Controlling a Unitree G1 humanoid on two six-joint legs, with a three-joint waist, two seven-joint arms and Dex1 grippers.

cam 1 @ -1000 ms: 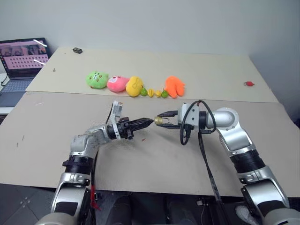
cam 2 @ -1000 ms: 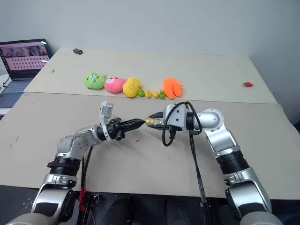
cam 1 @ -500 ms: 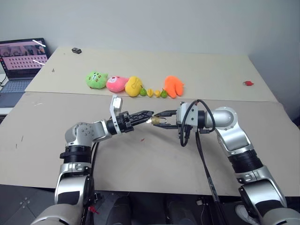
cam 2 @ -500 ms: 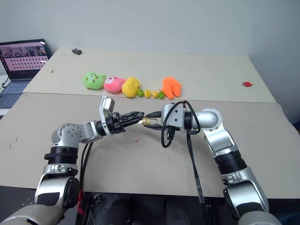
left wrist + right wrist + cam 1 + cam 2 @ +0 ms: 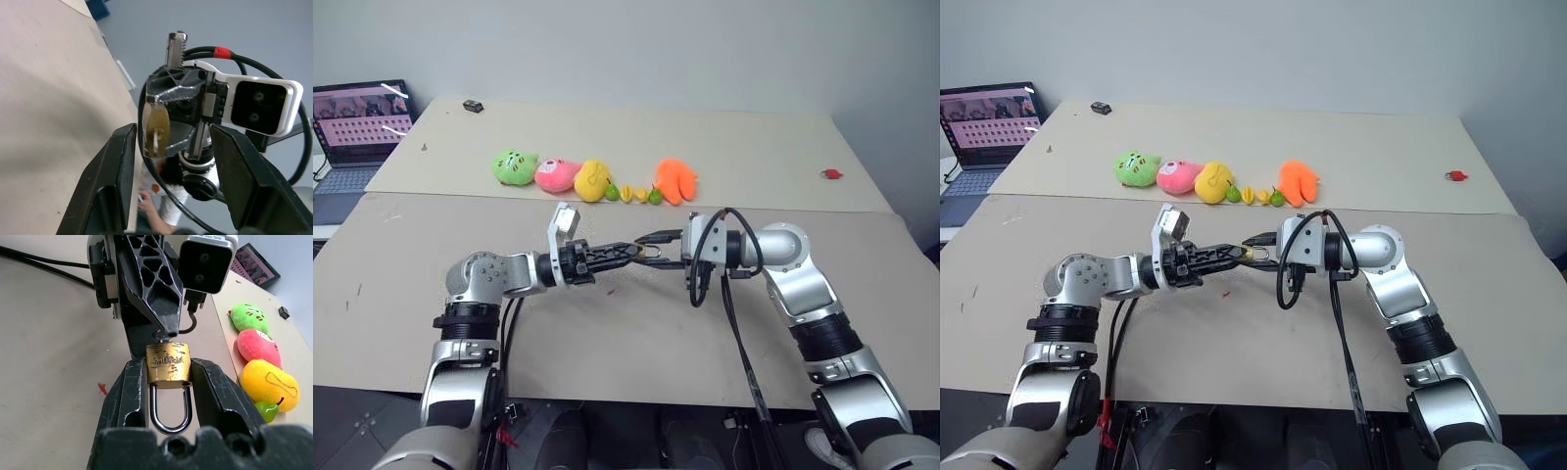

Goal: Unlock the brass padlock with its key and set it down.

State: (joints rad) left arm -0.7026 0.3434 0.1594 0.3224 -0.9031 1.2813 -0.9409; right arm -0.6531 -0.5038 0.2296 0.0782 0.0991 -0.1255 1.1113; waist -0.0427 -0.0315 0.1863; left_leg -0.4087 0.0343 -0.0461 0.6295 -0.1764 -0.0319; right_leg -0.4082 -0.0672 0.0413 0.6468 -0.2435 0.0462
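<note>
Since one second ago, the left gripper point(image 5: 631, 253) is seen to have been rolled about its own line and raised a little, and its fingers are now parted on either side of the brass padlock point(image 5: 168, 365), where before they were pinched together just in front of it. The padlock is held in the air above the brown table point(image 5: 401, 294), clamped by its two narrow sides between the fingers of the right gripper point(image 5: 656, 250), which has not been moved. Its long axis is laid along the line between the two grippers: the shackle point(image 5: 169, 407) is turned back toward the right wrist, and the bottom face is turned toward the left gripper. The key point(image 5: 155, 142) is seen as a thin sliver standing out from that bottom face. Whether it is touched by the left fingers cannot be told. The left gripper is judged the nearer one for the turning of the key.
</note>
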